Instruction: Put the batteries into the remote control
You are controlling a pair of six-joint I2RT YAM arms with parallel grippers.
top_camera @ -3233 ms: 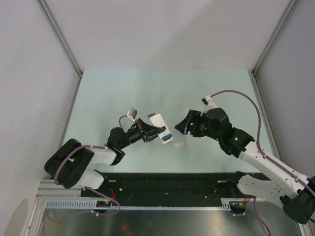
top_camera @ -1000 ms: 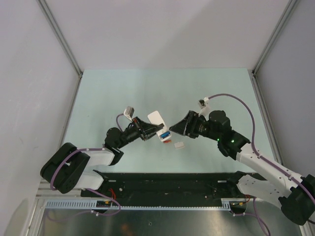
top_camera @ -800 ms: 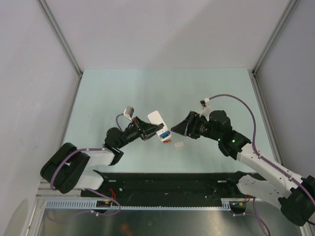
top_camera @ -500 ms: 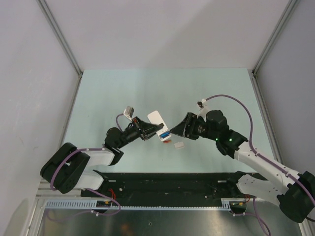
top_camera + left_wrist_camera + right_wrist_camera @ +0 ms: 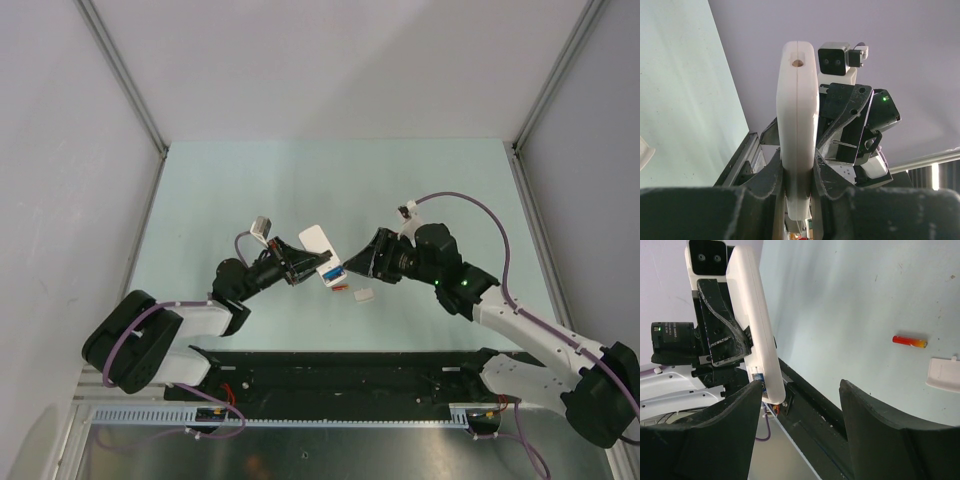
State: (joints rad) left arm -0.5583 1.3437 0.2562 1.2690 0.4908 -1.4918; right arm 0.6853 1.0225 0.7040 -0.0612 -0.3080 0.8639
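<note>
My left jaws are clamped around the flat white plastic remote control (image 5: 797, 125), holding it roughly flat above the middle of the pale green table (image 5: 250, 180). My right jaws are spread apart, one finger (image 5: 715, 440) just beside the remote's lower end. A small orange-red battery (image 5: 909, 341) lies on the table near a loose white rectangular cover (image 5: 945, 375).

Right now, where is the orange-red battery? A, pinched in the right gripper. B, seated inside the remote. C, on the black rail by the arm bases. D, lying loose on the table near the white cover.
D: the orange-red battery lies flat on the table, close to the white cover but not touching it, with no fingers on it.
</note>
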